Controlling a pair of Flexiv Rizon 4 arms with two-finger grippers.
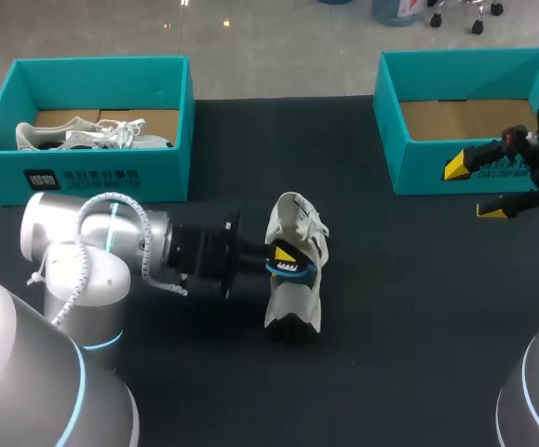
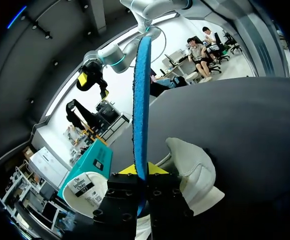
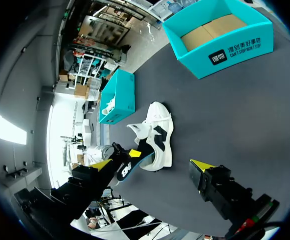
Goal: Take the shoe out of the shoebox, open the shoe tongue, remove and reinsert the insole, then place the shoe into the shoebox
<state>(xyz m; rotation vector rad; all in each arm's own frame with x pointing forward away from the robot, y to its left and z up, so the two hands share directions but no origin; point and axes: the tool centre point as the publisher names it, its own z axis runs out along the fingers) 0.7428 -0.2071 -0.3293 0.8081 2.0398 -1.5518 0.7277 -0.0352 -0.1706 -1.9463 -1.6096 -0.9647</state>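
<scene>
Insole risk: I judged the main danger was the insole (image 2: 140,100) buckling or twisting in the clamp if it went in off-line with the opening of the shoe (image 1: 297,289). It was held by one narrow end only.
Shoe risk: Nothing pinned the shoe. A push from the left gripper (image 1: 285,256) could have slid or rolled it across the table (image 1: 390,326), and the right gripper (image 1: 474,189) hung too far off to brace it.
Left gripper: Fingers were pressed together on the insole's end, at the left side of the shoe, level with its opening.
Insole: Blue, it stood edge-on between those fingers and ran out ahead of them, close against the shoe's collar. I could not tell whether any of it sat inside the shoe.
Shoe: White and out of both boxes, it lay just beside and partly under the left gripper's fingers.
Right gripper: Its fingers stood apart with nothing between them, well to the right of the shoe.
Right box (image 1: 413,163): It sat beyond the shoe to the right, and I saw only a cardboard liner inside.
Left box (image 1: 92,172): It sat beyond the shoe to the left, with pale shoes (image 1: 83,133) lying in it.
</scene>
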